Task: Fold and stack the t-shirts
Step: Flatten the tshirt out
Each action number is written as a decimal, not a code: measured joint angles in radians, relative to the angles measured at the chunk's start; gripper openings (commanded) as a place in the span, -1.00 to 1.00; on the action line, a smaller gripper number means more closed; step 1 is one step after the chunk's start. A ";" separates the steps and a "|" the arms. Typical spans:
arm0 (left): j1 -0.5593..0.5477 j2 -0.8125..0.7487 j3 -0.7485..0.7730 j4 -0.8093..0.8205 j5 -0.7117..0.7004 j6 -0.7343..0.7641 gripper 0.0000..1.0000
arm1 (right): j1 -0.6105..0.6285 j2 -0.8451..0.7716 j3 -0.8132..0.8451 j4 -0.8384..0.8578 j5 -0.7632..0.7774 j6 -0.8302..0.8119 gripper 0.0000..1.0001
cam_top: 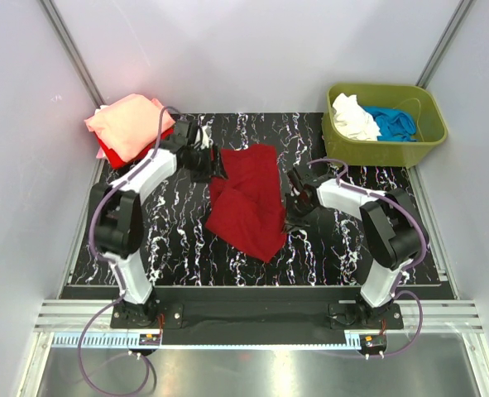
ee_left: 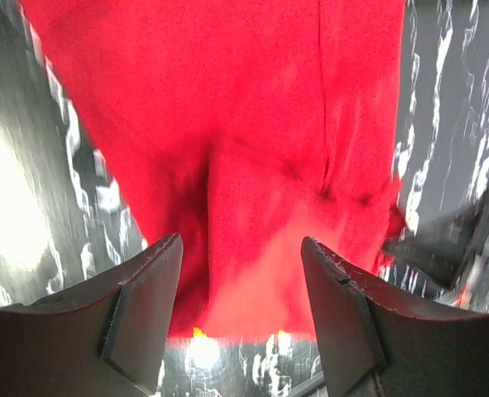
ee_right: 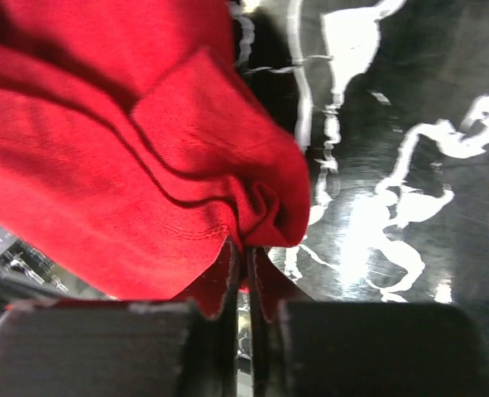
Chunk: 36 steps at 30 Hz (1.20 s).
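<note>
The right gripper (ee_right: 246, 258) is pinching shut on the edge of the dark red t-shirt (cam_top: 248, 198), which is lying rumpled just to its left. The left gripper (ee_left: 240, 285) is hanging with its jaws apart over the far edge, seemingly not touching. To its left, folded tees (cam_top: 128, 124) are sitting stacked. Behind the right gripper, a white tee (cam_top: 353, 117) and a blue tee (cam_top: 393, 122) are waiting in the tub (cam_top: 376, 153). Roughly midway, I'd judge.

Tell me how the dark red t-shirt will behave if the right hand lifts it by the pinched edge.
Probably floppy: the dark red t-shirt lies creased and bunches where the right hand pinches it, so it should drape and trail. Likely light, being thin cloth. It may drag rather than slide cleanly over the marbled table.
</note>
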 measured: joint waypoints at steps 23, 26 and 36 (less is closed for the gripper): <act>0.011 0.710 0.819 -0.106 -0.003 -0.029 0.27 | 0.569 -0.356 0.142 -0.145 -0.085 -0.302 -1.00; 0.016 0.734 0.859 -0.112 0.001 -0.039 0.27 | 0.688 -0.376 0.093 -0.193 -0.122 -0.282 -1.00; 0.060 0.748 0.878 -0.123 0.039 -0.077 0.27 | 0.959 -0.308 -0.033 -0.240 -0.147 -0.113 0.46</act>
